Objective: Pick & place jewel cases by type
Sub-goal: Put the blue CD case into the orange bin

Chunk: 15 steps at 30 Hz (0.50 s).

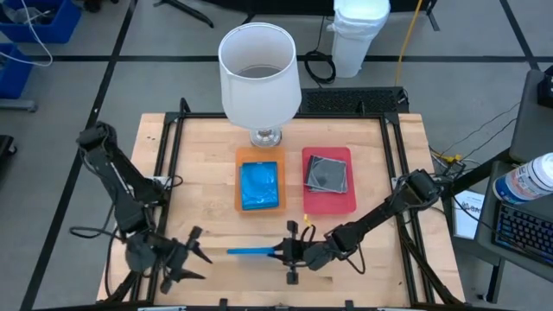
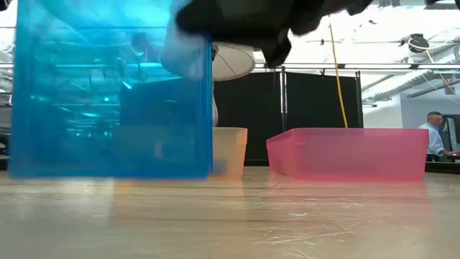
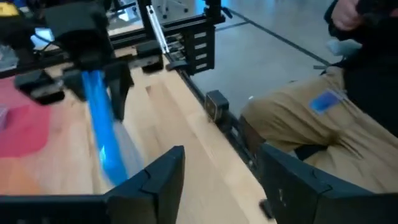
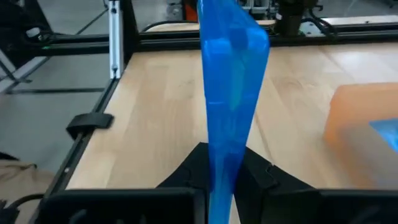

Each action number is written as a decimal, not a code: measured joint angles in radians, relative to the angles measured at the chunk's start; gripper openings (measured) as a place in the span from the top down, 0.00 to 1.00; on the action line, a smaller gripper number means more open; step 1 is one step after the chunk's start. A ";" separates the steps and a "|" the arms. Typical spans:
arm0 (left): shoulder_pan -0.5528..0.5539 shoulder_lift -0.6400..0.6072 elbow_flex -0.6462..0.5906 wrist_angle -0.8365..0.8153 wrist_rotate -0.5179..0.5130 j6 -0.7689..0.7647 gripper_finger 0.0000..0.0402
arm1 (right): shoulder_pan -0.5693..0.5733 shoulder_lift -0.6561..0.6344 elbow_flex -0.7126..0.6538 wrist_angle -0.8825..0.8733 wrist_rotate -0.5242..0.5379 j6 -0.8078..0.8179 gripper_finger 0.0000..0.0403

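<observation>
My right gripper (image 1: pixel 289 252) is shut on a translucent blue jewel case (image 1: pixel 251 251) near the table's front edge. The case stands on edge, so it shows as a thin line from above and as a broad blue square in the low view (image 2: pixel 111 93). More blue cases lie in the orange tray (image 1: pixel 259 183). Dark grey cases lie in the red tray (image 1: pixel 328 179). My left gripper (image 1: pixel 197 255) is open and empty at the front left, its fingers pointing at the blue case (image 3: pixel 102 124). My right gripper pinches the case's two flat faces (image 4: pixel 221 168) between its two fingers, at the case's right-hand edge. The fingers (image 4: pixel 261 177) come level from the table's right. The case stands upright on edge and reaches left from the fingers. I cannot tell whether its lower edge (image 2: pixel 108 175) touches the table.
A white lamp (image 1: pixel 259 73) stands behind the orange tray at the far edge. Black frame rails (image 1: pixel 168 164) run along the table's sides. A person in khaki trousers (image 3: pixel 311 118) is beside the table. Bare wood (image 1: pixel 216 229) lies between the trays and the grippers.
</observation>
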 joint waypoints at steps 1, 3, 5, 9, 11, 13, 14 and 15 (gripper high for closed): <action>-0.019 -0.009 0.000 -0.024 -0.019 -0.013 0.49 | -0.001 -0.009 0.000 -0.008 -0.002 -0.012 0.92; -0.052 -0.004 0.000 -0.076 -0.070 -0.045 0.49 | 0.002 -0.029 0.000 -0.007 -0.006 -0.037 0.92; -0.079 0.026 -0.011 -0.094 -0.113 -0.066 0.51 | 0.005 -0.056 0.000 -0.011 -0.007 -0.068 0.91; -0.109 0.148 -0.059 -0.040 -0.195 -0.011 0.57 | 0.008 -0.154 0.000 -0.026 -0.005 -0.121 0.90; -0.112 0.218 -0.081 0.033 -0.220 0.031 0.61 | 0.003 -0.214 0.000 -0.035 -0.004 -0.145 0.92; -0.107 0.283 -0.088 0.103 -0.229 0.067 0.64 | -0.007 -0.275 0.001 -0.056 -0.002 -0.165 0.92; -0.105 0.313 -0.089 0.126 -0.238 0.082 0.66 | -0.016 -0.303 0.001 -0.061 -0.002 -0.167 0.92; -0.102 0.340 -0.089 0.158 -0.248 0.098 0.68 | -0.026 -0.334 0.001 -0.071 -0.002 -0.168 0.92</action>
